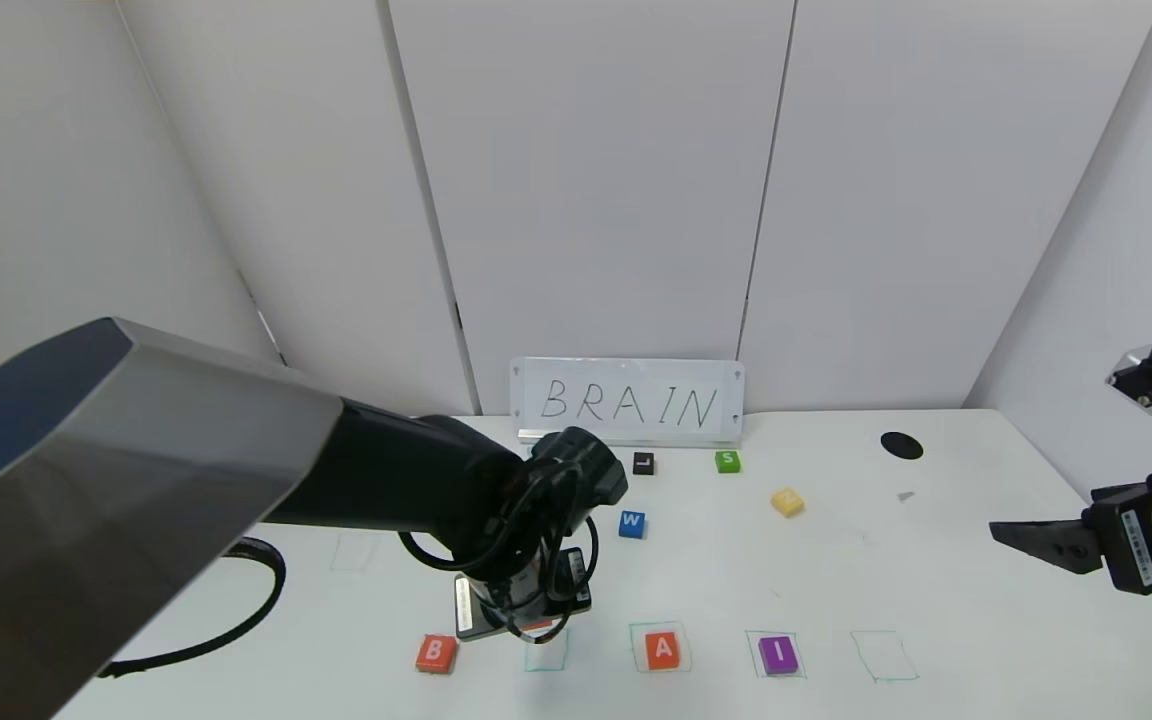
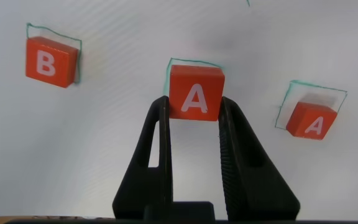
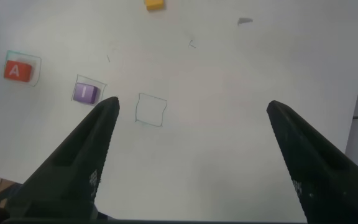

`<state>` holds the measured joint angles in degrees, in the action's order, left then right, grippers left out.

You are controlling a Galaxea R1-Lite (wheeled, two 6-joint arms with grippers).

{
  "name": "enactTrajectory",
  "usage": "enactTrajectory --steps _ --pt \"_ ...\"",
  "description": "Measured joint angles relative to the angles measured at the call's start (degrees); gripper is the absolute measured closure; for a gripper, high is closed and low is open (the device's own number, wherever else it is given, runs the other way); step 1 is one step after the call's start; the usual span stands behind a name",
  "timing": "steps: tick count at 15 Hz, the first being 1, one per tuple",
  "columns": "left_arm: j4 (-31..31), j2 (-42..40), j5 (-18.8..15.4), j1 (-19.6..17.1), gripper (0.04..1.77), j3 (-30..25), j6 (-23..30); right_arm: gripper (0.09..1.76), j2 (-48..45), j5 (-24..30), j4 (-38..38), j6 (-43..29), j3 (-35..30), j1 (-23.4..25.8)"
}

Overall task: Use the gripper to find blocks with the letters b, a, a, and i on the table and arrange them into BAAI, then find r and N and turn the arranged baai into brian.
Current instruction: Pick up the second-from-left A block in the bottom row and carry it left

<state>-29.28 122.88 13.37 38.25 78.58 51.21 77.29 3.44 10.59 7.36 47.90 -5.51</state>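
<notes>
My left gripper (image 1: 534,622) is shut on an orange A block (image 2: 195,93), held between both fingers over the second green square from the left. In the head view only a sliver of this block shows under the gripper. The orange B block (image 1: 436,653) lies left of it, and the other orange A (image 1: 663,648) and the purple I (image 1: 778,654) lie in their squares to the right. The pale yellow N block (image 1: 787,501) lies farther back on the white table (image 1: 936,590). The R block is out of view. My right gripper (image 1: 1014,536) is open and empty at the right edge.
A blue W block (image 1: 632,523), a black L block (image 1: 643,463) and a green S block (image 1: 728,461) lie behind the row. A BRAIN sign (image 1: 628,400) stands at the back. An empty green square (image 1: 883,656) lies right of the I. A black spot (image 1: 901,445) is at the back right.
</notes>
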Motion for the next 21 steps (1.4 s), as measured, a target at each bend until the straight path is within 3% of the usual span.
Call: enactTrajectory --steps 4,8,13,21 --pt "-2.11 -6.9 -6.81 -4.38 1.31 -4.49 -17.01 0.14 -0.37 -0.02 0.05 0.0 -0.02 0.04" --pt "-2.08 -11.47 -8.23 -11.08 1.31 -8.35 -28.04 0.14 -0.78 0.04 0.05 0.0 -0.13 -0.05" --pt "-1.65 -13.32 -9.58 -19.26 1.31 -9.86 -38.06 0.14 -0.94 0.12 0.02 0.05 -0.18 -0.05" --pt "2.95 -8.08 -10.15 -30.45 1.31 -8.22 -45.82 0.14 -1.18 0.2 0.13 0.33 -0.18 -0.09"
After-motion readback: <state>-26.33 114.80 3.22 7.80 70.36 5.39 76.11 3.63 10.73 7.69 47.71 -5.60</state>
